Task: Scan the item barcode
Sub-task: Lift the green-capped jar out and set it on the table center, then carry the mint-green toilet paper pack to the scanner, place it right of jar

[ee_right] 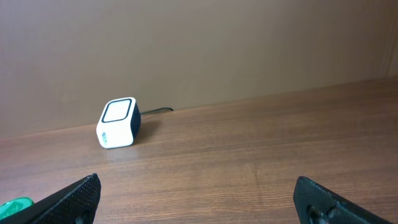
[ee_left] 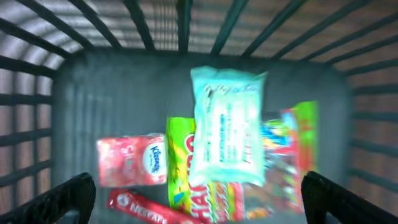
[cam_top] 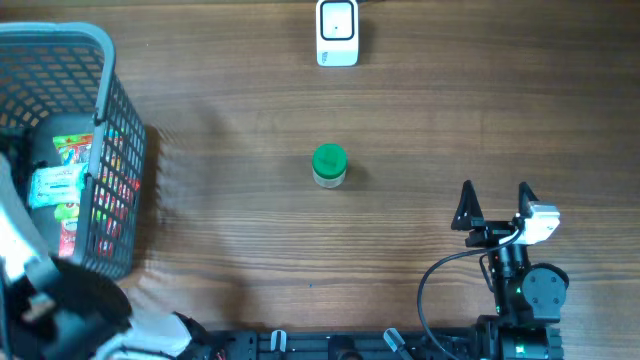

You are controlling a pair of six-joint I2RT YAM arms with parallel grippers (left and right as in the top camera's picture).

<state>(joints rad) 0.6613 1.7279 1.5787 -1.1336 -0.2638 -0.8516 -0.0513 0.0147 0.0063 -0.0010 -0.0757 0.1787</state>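
My left gripper (ee_left: pixel 199 191) hangs open over the inside of the grey basket (ee_left: pixel 186 68), its fingers wide apart and holding nothing. Below it lie a pale teal wipes pack (ee_left: pixel 227 124), a red tissue pack (ee_left: pixel 130 162), a green and yellow sweets bag (ee_left: pixel 181 168) and a red coffee stick (ee_left: pixel 143 208). The view is blurred. The white scanner (cam_top: pixel 337 32) stands at the far edge of the table. My right gripper (cam_top: pixel 495 192) rests open and empty at the front right, facing the scanner (ee_right: pixel 118 122).
A small jar with a green lid (cam_top: pixel 329 165) stands alone in the middle of the wooden table, its lid showing at the left edge of the right wrist view (ee_right: pixel 12 205). The basket (cam_top: pixel 105 80) fills the left side. The left arm (cam_top: pixel 30 260) crosses its near end.
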